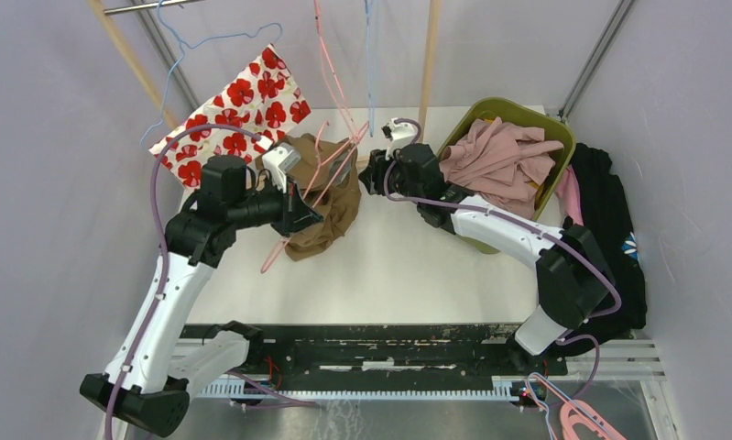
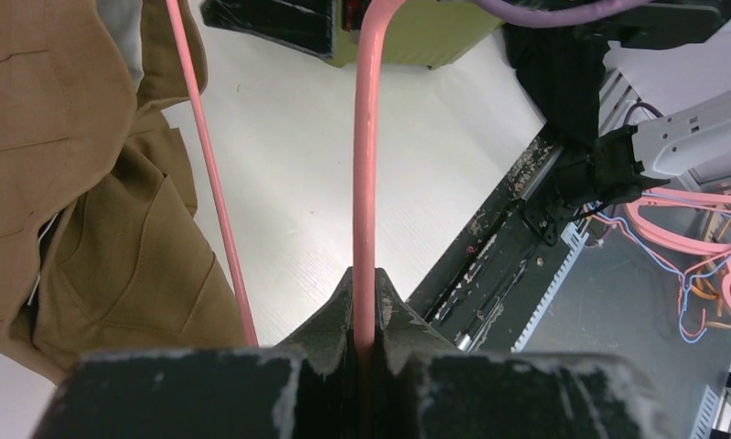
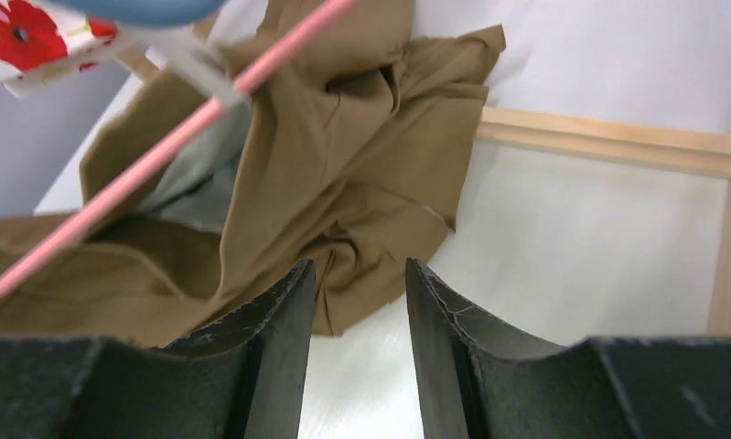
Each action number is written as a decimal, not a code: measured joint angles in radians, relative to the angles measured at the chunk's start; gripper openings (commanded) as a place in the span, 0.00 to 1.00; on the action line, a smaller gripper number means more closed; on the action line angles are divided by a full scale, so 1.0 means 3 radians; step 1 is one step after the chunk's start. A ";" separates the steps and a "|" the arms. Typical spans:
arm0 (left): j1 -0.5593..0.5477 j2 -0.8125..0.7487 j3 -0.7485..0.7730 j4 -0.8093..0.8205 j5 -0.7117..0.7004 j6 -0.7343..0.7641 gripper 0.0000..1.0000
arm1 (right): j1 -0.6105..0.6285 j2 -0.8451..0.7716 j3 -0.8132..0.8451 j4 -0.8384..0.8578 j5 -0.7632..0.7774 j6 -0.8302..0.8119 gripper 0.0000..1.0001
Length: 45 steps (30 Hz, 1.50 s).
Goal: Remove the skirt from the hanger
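Left end effector point(image 2: 365, 343) is clamped on the hanger point(image 2: 366, 183); right end effector point(image 3: 357, 274) is spread, empty, near the skirt point(image 3: 343, 137).

Bright, even light — soft shadows, blurred foregrounds

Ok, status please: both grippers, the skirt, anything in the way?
Left gripper shut on pink hanger. Right gripper open, empty, facing brown skirt. Skirt hanging above table, hanger rod across it. Floral cloth close behind.
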<state>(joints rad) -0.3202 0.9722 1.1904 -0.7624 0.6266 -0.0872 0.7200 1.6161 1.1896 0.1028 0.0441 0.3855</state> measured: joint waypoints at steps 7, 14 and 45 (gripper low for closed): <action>-0.0069 -0.0154 -0.0027 -0.0131 -0.0071 -0.0047 0.03 | 0.0117 0.0072 -0.0256 0.0587 0.0136 0.0188 0.45; -0.0169 -0.0183 -0.0027 -0.0271 -0.0137 -0.0094 0.03 | 0.0223 0.0215 -0.0315 0.0949 0.0154 0.0322 0.45; -0.0322 0.0000 0.0003 -0.0364 -0.0253 -0.0102 0.03 | 0.0240 -0.0210 -0.0422 0.0608 0.0802 -0.0220 0.01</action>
<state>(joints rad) -0.4168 0.9722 1.1912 -0.8715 0.5507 -0.1177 0.7921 1.5532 1.0630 0.2852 0.2848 0.3195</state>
